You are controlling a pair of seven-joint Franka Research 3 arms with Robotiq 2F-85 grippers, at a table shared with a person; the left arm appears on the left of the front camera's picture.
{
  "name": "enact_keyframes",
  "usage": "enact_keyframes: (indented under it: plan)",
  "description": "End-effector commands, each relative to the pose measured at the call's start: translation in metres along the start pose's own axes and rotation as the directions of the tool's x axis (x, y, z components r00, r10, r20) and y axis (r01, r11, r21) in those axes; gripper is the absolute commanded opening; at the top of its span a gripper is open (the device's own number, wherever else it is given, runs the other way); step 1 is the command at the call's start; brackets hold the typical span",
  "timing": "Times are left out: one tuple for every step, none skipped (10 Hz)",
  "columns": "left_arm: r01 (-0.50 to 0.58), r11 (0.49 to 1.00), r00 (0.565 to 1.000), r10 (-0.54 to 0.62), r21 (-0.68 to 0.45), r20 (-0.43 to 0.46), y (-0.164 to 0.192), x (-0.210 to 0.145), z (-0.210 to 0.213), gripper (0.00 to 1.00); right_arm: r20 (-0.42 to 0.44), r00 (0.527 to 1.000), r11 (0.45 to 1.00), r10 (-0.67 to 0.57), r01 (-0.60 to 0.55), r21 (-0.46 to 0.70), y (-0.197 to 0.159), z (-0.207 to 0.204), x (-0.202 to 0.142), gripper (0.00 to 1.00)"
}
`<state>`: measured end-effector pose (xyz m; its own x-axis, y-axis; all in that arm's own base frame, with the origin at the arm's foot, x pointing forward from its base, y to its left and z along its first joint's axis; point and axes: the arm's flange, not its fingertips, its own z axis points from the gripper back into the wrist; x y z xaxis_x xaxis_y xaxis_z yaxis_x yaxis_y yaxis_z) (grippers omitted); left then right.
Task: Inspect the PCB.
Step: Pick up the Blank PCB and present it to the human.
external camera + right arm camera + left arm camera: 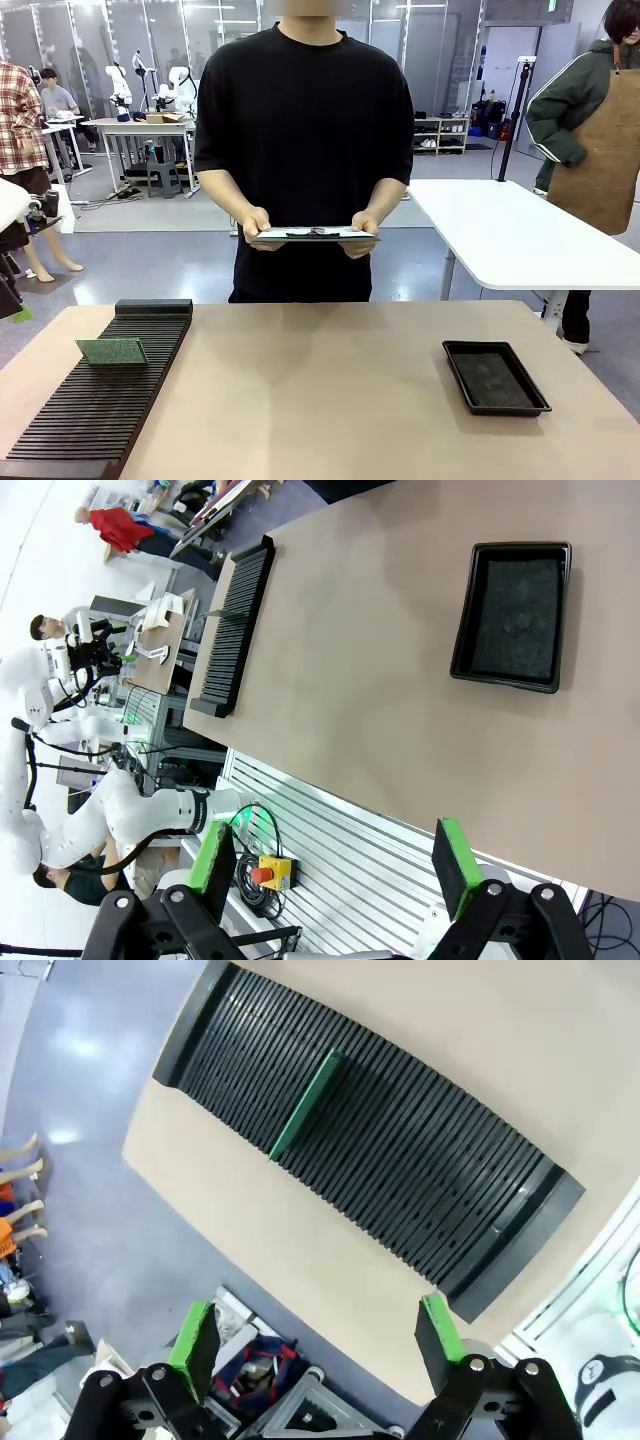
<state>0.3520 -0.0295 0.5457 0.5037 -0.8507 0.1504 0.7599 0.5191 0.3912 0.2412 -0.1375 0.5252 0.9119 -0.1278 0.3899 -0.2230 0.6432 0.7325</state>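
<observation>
The green PCB [112,351] stands on edge in a slot of the long black ribbed rack [95,400] at the table's left. From above, the left wrist view shows the PCB [305,1106] as a thin green strip across the rack [400,1150]. My left gripper [318,1337] hangs open high over the table's edge, well short of the rack, nothing between its green pads. My right gripper [340,860] is also open and empty, off the table's near edge. In the right wrist view the PCB [222,613] is a small sliver on the far rack [232,625].
A shallow black tray [495,377] lies at the table's right, also seen as the tray [514,615]. A person in black stands at the far side holding a clipboard [314,235] level in both hands. A white table [510,240] stands behind on the right.
</observation>
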Motion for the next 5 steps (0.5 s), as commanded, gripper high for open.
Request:
enact_keyframes:
  plan:
    - [0.005, 1.0, 0.999, -0.004, 0.022, -0.033, -0.002, 0.004, 0.0, 1.0, 0.003, 1.0, 1.0, 0.019, -0.019, 0.013, -0.001, 0.001, 0.001, 1.0]
    - [0.0, 1.0, 1.0, 0.0, 0.0, 0.0, 0.0, 0.0, 0.0, 1.0, 0.003, 1.0, 1.0, 0.019, -0.019, 0.013, -0.001, 0.001, 0.001, 1.0]
    - [0.18, 0.978, 0.984, -0.181, -0.109, 0.002, -0.001, 0.001, -0.008, 1.0, 0.003, 1.0, 1.0, 0.019, -0.019, 0.013, -0.001, 0.001, 0.001, 1.0]
    - [0.272, 0.955, 0.962, -0.271, -0.118, 0.021, 0.008, 0.004, -0.026, 1.0, 0.003, 1.0, 1.0, 0.019, -0.019, 0.013, -0.001, 0.001, 0.001, 1.0]
    - [0.353, 0.929, 0.935, -0.346, -0.11, 0.079, 0.017, 0.005, -0.046, 1.0, 0.003, 1.0, 1.0, 0.019, -0.019, 0.013, -0.001, 0.001, 0.001, 1.0]
